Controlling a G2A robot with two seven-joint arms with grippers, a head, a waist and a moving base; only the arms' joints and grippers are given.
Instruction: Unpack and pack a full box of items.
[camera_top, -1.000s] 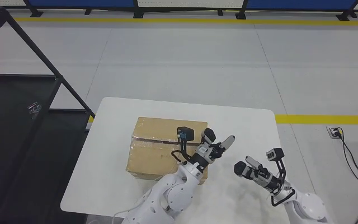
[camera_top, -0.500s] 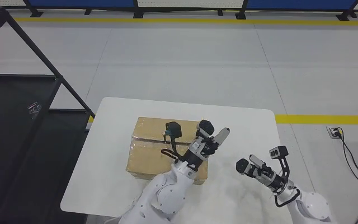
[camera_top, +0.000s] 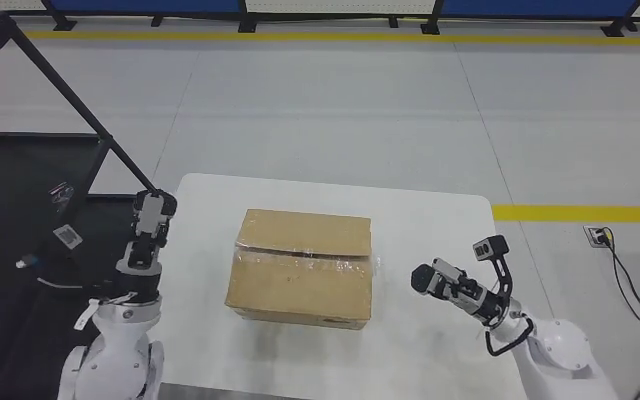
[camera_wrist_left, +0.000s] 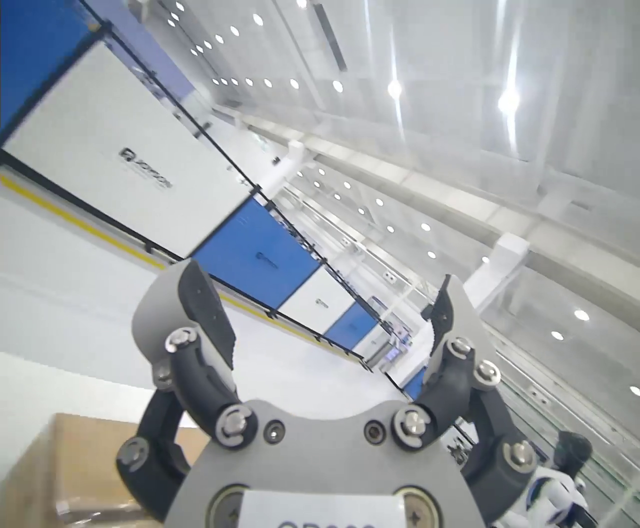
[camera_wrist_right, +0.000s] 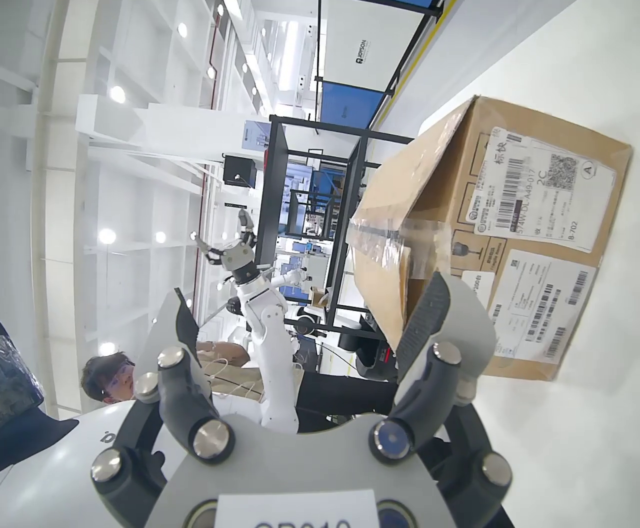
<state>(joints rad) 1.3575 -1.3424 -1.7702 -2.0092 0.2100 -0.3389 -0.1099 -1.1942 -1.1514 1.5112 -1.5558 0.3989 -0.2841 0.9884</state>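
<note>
- The left gripper (camera_top: 153, 206) is by the left edge of the table (camera_top: 440, 215), aimed up and away from the robot; in its own wrist view it is spread wide, with nothing between the dark pads (camera_wrist_left: 207, 310); ceiling lights lie beyond its tips
- The box (camera_top: 300, 265), brown cardboard, sits on the table to the right of that gripper, well apart from it; its flaps are down and clear tape runs along the top seam; one corner of the box (camera_wrist_left: 60, 450) shows beside the gripper's base in the left wrist view
- The right gripper (camera_top: 428, 277) hangs over the right part of the table, pointing toward the box; its fingers (camera_wrist_right: 440, 320) are wide apart and hold nothing; the top view shows a bare strip of table between its tips and the cardboard
- Ahead of the right gripper, the box turns a short end toward it; that end bears white shipping labels (camera_wrist_right: 545, 185) and has crumpled tape at its upper edge; the box is near but not touching
- Beyond the box, as seen from the right gripper, the left gripper (camera_wrist_right: 232, 245) is raised with its fingers splayed
- To the left of the left gripper, off the table, stands a black metal frame (camera_top: 75, 101); on the floor out past both grippers runs a yellow line (camera_top: 565, 212); blue and white partition panels (camera_top: 150, 6) close the far side
</note>
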